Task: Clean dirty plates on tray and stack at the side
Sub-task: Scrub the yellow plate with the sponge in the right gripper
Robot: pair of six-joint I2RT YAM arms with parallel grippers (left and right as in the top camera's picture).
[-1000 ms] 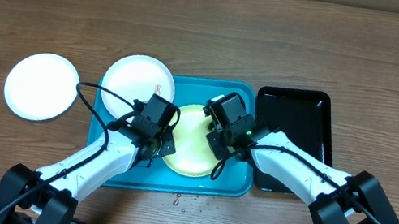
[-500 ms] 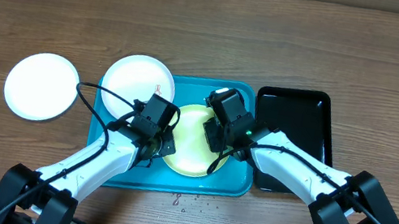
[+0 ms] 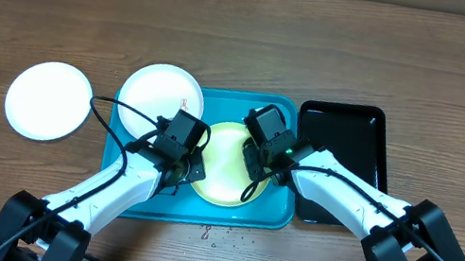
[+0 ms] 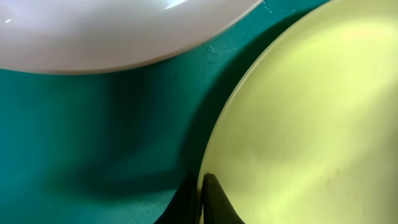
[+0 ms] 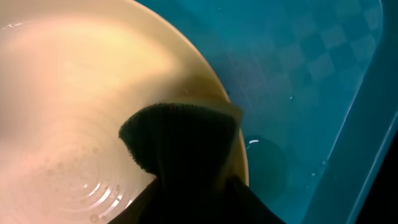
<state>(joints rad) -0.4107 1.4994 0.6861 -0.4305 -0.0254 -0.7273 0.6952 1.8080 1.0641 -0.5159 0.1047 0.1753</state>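
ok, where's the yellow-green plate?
Overhead, centre: yellow-green plate in the blue tray, right of the white plate overhanging its corner; left claw grips its rim.

Not finding anything readable here

I'm going over the yellow-green plate [image 3: 216, 178], the white plates [image 3: 48, 100], the tray [image 3: 227, 106] and the black tray [image 3: 346, 141], and I'm not making out a single letter, number, logo or label on any of them; both wrist views are showing only surfaces without writing.
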